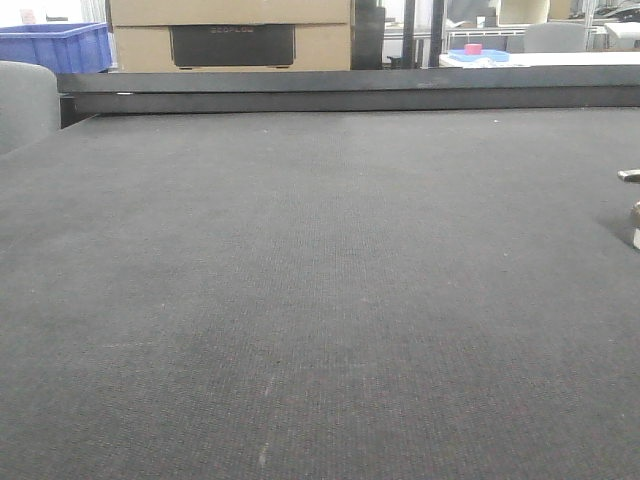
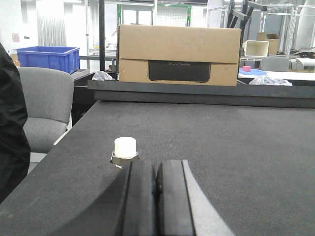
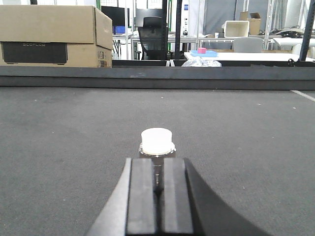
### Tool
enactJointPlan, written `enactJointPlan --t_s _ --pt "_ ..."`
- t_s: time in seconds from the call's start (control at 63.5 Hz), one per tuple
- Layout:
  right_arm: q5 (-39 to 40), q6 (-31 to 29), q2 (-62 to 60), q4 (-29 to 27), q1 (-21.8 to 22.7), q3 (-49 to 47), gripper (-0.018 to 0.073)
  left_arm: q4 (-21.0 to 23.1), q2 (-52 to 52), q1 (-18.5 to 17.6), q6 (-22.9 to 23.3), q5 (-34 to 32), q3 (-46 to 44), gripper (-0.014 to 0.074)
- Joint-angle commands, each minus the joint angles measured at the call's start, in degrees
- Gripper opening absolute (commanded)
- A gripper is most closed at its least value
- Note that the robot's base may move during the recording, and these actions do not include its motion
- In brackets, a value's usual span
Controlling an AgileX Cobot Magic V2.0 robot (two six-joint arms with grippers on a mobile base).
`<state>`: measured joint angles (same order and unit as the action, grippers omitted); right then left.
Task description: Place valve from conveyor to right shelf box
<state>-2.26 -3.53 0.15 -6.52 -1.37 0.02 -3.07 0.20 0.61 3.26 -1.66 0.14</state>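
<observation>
The white-capped valve (image 3: 156,142) is standing upright on the conveyor (image 3: 64,132), short of its black rail (image 3: 74,78) and just beyond the right gripper (image 3: 156,161), whose jaws are pressing together empty, as on the left gripper (image 2: 156,164), while a closed cardboard box (image 3: 49,34) is sitting behind that rail.

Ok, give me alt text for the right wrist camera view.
A small white-capped valve stands upright on the dark grey belt, just beyond the shut right gripper. A cardboard box sits behind the far rail.
</observation>
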Motion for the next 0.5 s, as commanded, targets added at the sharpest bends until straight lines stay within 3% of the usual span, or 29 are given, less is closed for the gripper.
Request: enactJointPlan --t_s 0.0,0.488 --pt "0.6 0.0 -0.1 0.0 0.2 0.0 -0.0162 0.4 -0.2 0.4 0.4 -0.8 -0.1 -0.0111" --pt "0.6 0.0 -0.1 0.0 0.2 0.0 -0.0162 0.4 -0.2 0.4 0.4 -0.8 -0.1 -0.0111"
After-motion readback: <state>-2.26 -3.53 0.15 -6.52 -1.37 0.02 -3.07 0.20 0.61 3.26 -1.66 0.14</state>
